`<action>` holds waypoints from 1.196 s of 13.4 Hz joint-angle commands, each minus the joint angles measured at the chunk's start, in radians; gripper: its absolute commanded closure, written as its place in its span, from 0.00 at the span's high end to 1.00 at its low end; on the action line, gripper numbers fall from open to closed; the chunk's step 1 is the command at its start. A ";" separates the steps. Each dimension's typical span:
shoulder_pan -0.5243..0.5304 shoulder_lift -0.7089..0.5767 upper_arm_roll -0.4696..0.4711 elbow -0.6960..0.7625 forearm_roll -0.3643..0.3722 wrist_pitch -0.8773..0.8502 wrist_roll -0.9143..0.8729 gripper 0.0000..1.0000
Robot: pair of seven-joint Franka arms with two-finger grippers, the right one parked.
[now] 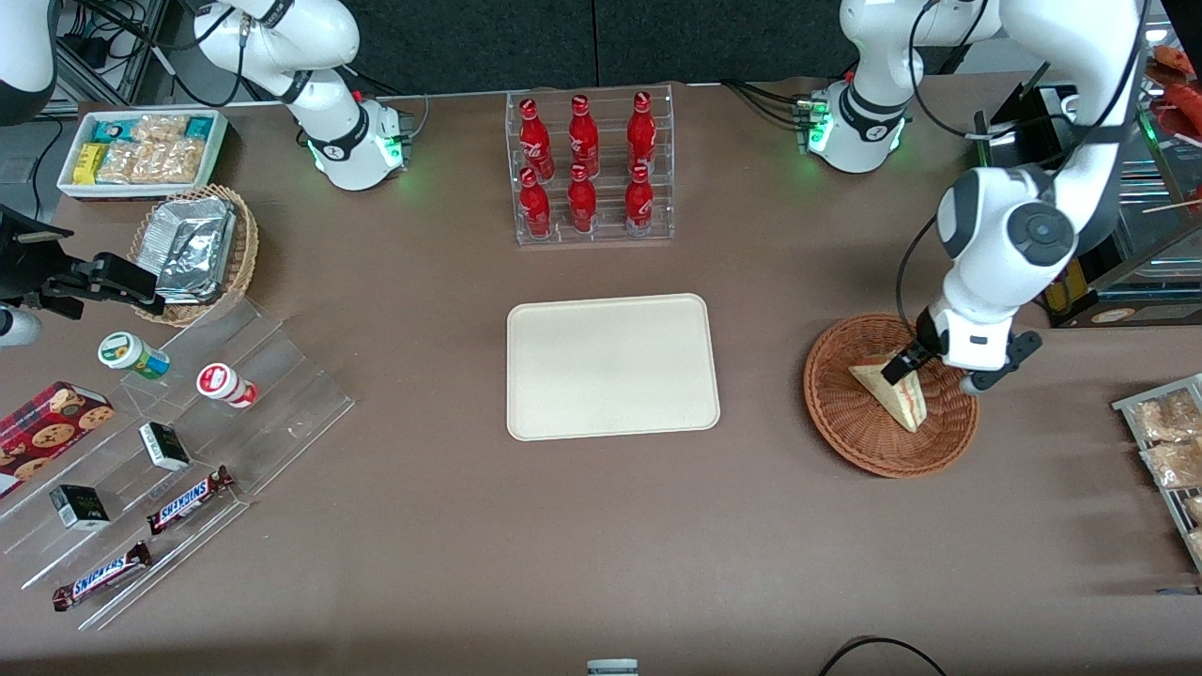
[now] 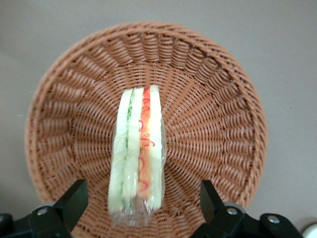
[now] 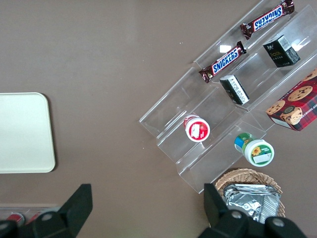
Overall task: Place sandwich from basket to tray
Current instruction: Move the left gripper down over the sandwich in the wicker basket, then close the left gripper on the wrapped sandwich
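Note:
The sandwich point(image 1: 892, 392) point(image 2: 137, 153), a wrapped wedge of pale bread with red and green filling, stands on edge in the round reddish-brown wicker basket point(image 1: 845, 441) point(image 2: 218, 124) toward the working arm's end of the table. My left gripper point(image 1: 906, 366) point(image 2: 142, 201) hangs just above the basket, open wide. Its black fingers point(image 2: 74, 198) are still above the sandwich, touching nothing. The cream rectangular tray point(image 1: 610, 366) point(image 3: 25, 131) lies flat at the table's middle with nothing on it.
A clear rack of red bottles point(image 1: 590, 169) stands farther from the front camera than the tray. A wire rack of snack bags point(image 1: 1164, 451) sits at the working arm's table edge. Clear display steps with candy bars point(image 1: 178, 422), a foil-pack basket point(image 1: 192, 249) and a white snack bin point(image 1: 141, 150) occupy the parked arm's end.

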 commanded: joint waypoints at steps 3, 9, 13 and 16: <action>-0.005 0.069 0.002 -0.010 0.003 0.083 -0.022 1.00; -0.004 0.083 0.002 -0.010 0.004 0.063 -0.008 0.00; -0.004 0.031 0.003 0.034 0.007 -0.075 0.033 0.00; -0.005 -0.010 -0.001 0.171 0.007 -0.318 0.056 0.00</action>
